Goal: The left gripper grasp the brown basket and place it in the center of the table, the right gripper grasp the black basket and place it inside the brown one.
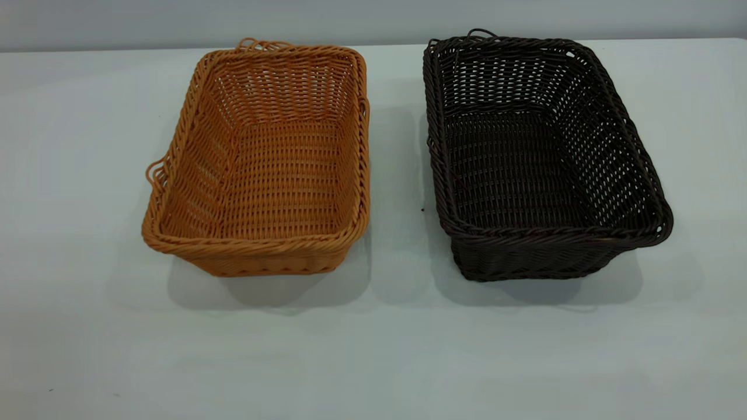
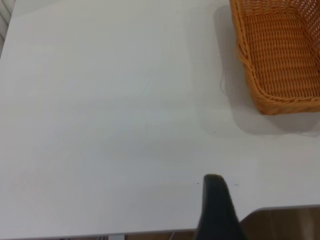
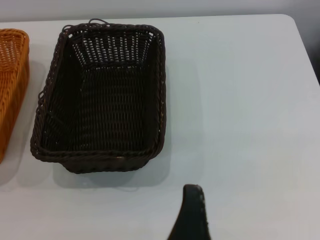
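- White table [image 1: 373, 350] fills the view, both baskets standing side by side, a gap between them.
- Brown basket [image 1: 262, 169] sits left, untouched; left gripper [image 2: 216, 202] hangs well back near the table edge, only one finger showing, so open or closed I cannot tell.
- Best bet: take the near rim, slide centre.
- Black basket [image 1: 537, 163] sits right; right gripper [image 3: 192, 212] waits short of it, state unclear too.
- Nothing blocks either path.

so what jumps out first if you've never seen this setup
Two matching woven baskets stand side by side, apart, on the white table: the brown basket on the left, the black basket on the right, both empty. Neither arm shows in the exterior view; each wrist view shows only a dark fingertip near the table's edge.
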Robot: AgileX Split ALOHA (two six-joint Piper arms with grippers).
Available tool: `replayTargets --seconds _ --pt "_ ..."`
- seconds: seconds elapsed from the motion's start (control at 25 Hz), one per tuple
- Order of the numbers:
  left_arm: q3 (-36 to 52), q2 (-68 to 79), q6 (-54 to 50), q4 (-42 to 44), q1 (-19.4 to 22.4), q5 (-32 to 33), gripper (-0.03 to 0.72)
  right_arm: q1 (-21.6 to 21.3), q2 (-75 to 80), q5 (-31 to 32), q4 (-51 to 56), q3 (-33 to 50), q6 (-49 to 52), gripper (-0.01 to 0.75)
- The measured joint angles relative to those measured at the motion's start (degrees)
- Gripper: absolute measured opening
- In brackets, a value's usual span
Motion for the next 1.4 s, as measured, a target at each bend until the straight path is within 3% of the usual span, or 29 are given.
replayTargets --seconds 0.24,0.48,0.76,0.96,1.08,1.2,1.28,1.4 --pt "-0.4 1.1 0.0 0.0 0.0 -0.1 0.449 0.0 4.8 -0.3 2.0 0.0 0.0 0.57" --pt "-4.6 17.0 0.6 0.0 0.0 -3.7 0.477 0.2 21.3 -2.1 8.2 0.0 -3.1 0.616" --pt "-6.3 37.7 6.1 -4.0 0.0 -17.2 0.566 0.2 41.2 -11.3 22.4 -0.1 -14.1 0.616" --pt "-6.3 47.7 11.0 -7.4 0.0 -26.6 0.573 0.4 58.0 -17.2 34.0 -1.8 -23.1 0.611" --pt "-6.3 52.8 11.8 -8.1 0.0 -31.0 0.573 3.6 69.6 -20.8 39.9 -4.2 -27.0 0.604" --pt "-6.3 56.5 12.0 -8.1 0.0 -34.2 0.573 10.5 80.2 -24.7 42.2 -7.8 -27.0 0.596" --pt "-6.4 58.2 12.0 -8.1 0.0 -35.8 0.573 14.8 87.2 -27.6 43.1 -10.2 -22.8 0.594" --pt "-7.1 60.1 12.0 -8.2 0.0 -36.4 0.573 18.0 95.6 -29.9 45.7 -11.4 -12.7 0.594"
